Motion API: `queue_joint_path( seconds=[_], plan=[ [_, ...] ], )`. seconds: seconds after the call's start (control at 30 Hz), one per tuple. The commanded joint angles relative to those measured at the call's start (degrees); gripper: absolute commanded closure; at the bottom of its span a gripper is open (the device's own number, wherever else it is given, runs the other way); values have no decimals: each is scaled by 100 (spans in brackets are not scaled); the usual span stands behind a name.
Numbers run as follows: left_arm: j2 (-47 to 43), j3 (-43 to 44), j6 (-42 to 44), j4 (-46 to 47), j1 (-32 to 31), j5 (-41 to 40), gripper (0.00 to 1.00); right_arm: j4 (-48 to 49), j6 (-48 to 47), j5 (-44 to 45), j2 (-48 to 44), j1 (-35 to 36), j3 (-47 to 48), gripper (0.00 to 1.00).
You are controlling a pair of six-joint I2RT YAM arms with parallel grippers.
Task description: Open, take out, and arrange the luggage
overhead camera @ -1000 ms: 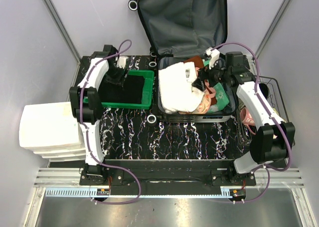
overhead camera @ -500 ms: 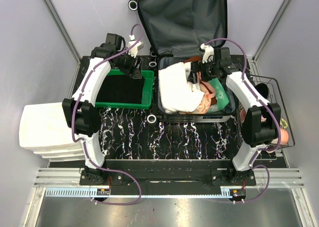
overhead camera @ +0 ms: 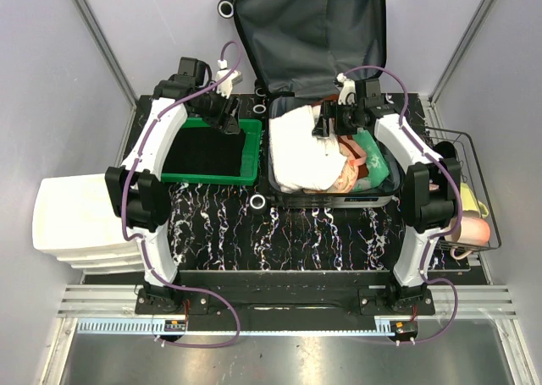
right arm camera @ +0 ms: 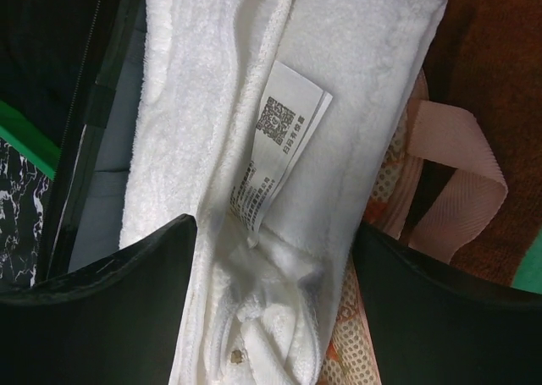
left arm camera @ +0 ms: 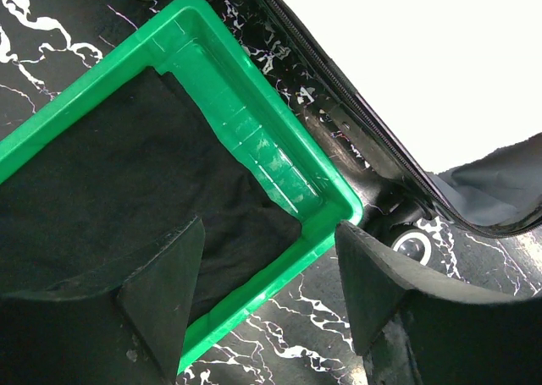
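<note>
The luggage [overhead camera: 313, 30] lies open mid-table, its grey-lined lid leaning on the back wall. A white fluffy towel [overhead camera: 296, 148] tops the base, beside an orange mesh bag [overhead camera: 351, 173] and a brown item. My right gripper [overhead camera: 326, 123] hangs open just above the towel [right arm camera: 339, 80]; its printed label [right arm camera: 284, 140] shows ahead of the open right gripper [right arm camera: 275, 233]. My left gripper [overhead camera: 230, 123] is open over the far right corner of the green bin [overhead camera: 212, 180], holding nothing. In the left wrist view the left gripper [left arm camera: 269, 233] straddles the bin's rim [left arm camera: 279, 161].
A black cloth [left arm camera: 110, 173] lies in the green bin. A white drawer unit [overhead camera: 80, 224] stands at the left edge. A wire basket [overhead camera: 461, 144] with pink and yellow items sits at the right. A pink strap [right arm camera: 457, 173] lies beside the towel. Luggage wheels [overhead camera: 258, 202] stick out toward the bin.
The right gripper has come down lower above the white towel. The left gripper rose from inside the bin to its far right corner, then held still.
</note>
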Motion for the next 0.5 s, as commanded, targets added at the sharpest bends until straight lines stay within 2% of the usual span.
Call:
queue_joint_path(
  seconds=[0.0, 0.17, 0.3, 0.47],
  plan=[
    [-116, 40, 44, 268, 15, 178, 32, 86, 50, -349, -105, 213, 356, 19],
    [-98, 57, 0, 286, 15, 178, 32, 68, -310, 203, -351, 574, 251, 22],
    [-98, 40, 9, 286, 15, 160, 32, -89, -338, 1212, -483, 802, 198, 18],
    [-81, 40, 0, 286, 15, 178, 32, -344, -329, 1935, -527, 926, 321, 16]
  ],
)
